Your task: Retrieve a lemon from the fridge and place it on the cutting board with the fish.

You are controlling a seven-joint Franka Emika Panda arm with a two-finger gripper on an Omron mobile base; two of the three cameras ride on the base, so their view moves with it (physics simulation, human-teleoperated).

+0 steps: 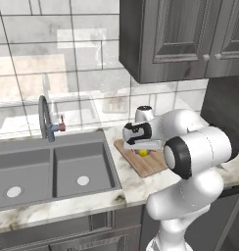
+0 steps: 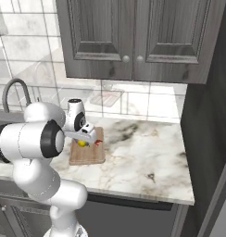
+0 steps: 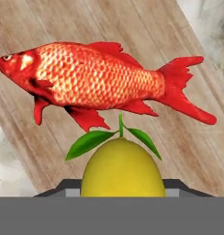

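One lemon (image 3: 120,167) sat clamped between the claw's (image 1: 142,151) half-closed jaws, low over the cutting board (image 3: 77,23) by the table's (image 2: 142,162) sink-side edge, near the fish (image 3: 95,75).

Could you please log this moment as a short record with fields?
lemon: yellow, two green leaves, between the fingers of the hand, over the board
fish: red-orange, lying flat on the board just beyond the lemon
cutting board: light wood, on the marble counter right of the sink
hand state: closed on the lemon
step: lemon at the board, not yet released
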